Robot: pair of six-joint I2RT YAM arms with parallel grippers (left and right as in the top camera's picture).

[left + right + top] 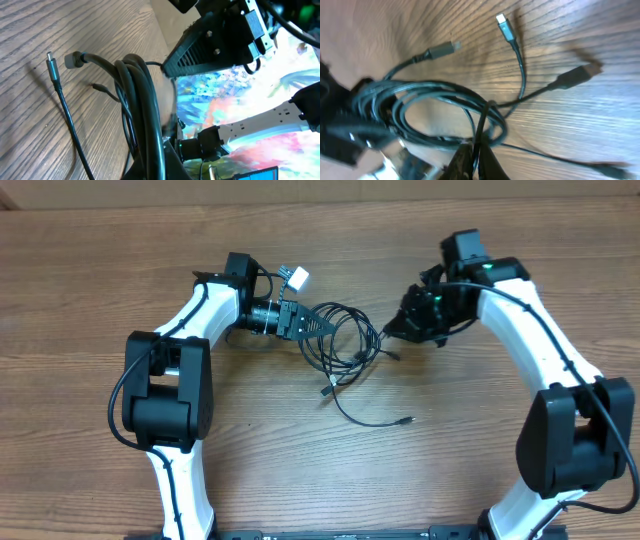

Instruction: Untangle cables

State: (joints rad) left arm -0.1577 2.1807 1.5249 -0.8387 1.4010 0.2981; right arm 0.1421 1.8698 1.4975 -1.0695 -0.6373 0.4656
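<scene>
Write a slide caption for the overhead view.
Left pincer and right pincer each pinch the tangled cables above the table.

1. A robotics lab bench: the left arm (195,315) and the right arm (540,330), both white and black, stand at one edge of a wood-grain table (80,240).
2. Thick black cords (113,405) run exposed along the arms.
3. Thin black cables (340,340) hang tangled above the wood between the arms — set out as on a test rig.
</scene>
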